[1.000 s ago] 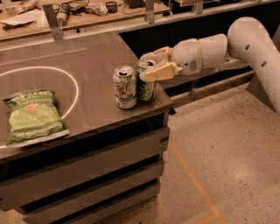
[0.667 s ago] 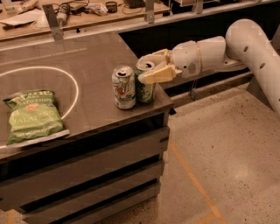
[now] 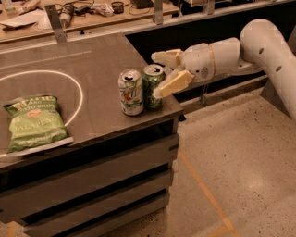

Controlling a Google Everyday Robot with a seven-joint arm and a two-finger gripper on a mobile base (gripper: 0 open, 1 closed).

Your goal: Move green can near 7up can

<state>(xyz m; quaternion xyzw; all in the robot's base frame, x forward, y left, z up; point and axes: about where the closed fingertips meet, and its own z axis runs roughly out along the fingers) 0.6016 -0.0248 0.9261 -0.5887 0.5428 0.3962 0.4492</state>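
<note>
The green can is dark green with a silver top. It stands upright at the table's right front corner, touching or almost touching the 7up can on its left. The 7up can is white with green lettering. My gripper reaches in from the right at the green can's height. Its fingers are spread, one finger behind the can and the other at its front right side. The gripper is open, with the can resting on the table between the fingers.
A green jalapeño chip bag lies at the table's left front, partly over a white painted circle. The table's right edge is just beside the cans. A cluttered bench runs along the back. Bare floor lies to the right.
The fingers have spread apart around the green can. The can stays upright beside the 7up can. The arm has barely moved.
</note>
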